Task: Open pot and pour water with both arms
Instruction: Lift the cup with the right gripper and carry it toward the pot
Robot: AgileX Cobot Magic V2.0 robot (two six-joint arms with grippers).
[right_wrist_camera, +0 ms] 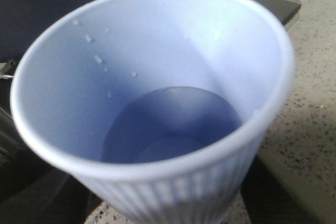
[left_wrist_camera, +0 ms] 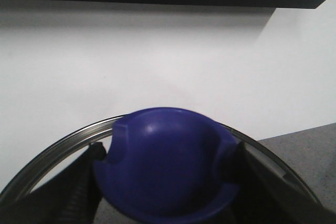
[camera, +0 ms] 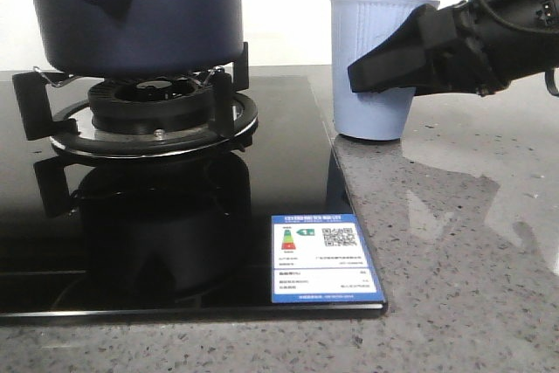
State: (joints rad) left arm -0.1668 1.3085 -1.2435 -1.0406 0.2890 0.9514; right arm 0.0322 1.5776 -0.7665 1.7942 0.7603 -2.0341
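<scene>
Right gripper (camera: pixel 371 76): your fingers reach in level from the side, clasping the cup (camera: pixel 377 65).
Left gripper: your fingers pinch the lid knob (left_wrist_camera: pixel 168 163).
Pot (camera: pixel 135 10): on the burner (camera: pixel 153 115).

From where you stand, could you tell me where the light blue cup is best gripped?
Grip the cup across its ribbed side wall at mid-height, coming in level from the right as the right end effector does. It stands upright holding water, so a sideways grip keeps it level and the rim clear.
</scene>
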